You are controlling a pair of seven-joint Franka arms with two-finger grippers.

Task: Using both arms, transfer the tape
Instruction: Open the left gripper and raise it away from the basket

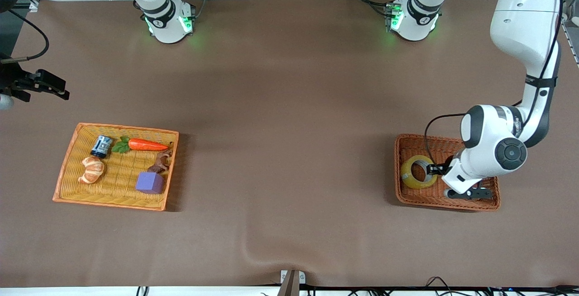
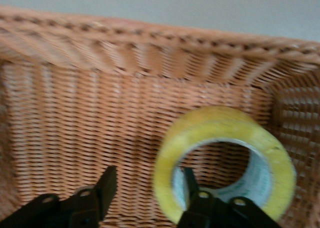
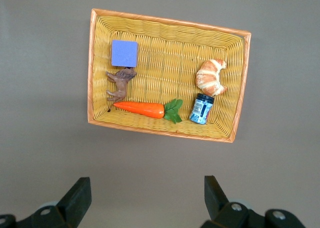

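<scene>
Left gripper (image 2: 145, 188) open astride the tape (image 2: 225, 163) wall, one finger inside core; move away without it; right gripper (image 3: 145, 198) waits open, empty.

You see the yellow tape (image 1: 418, 172) ring lying in the brown basket (image 1: 407, 196), one left pincer (image 2: 148, 188) finger inside its hole.

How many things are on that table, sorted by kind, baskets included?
Baskets: 2, yellow basket, brown basket
Toy foods: 2, carrot, croissant
Tape: 1
Jar: 1
Purple cube: 1
Brown animal figure: 1
Total: 8
</scene>
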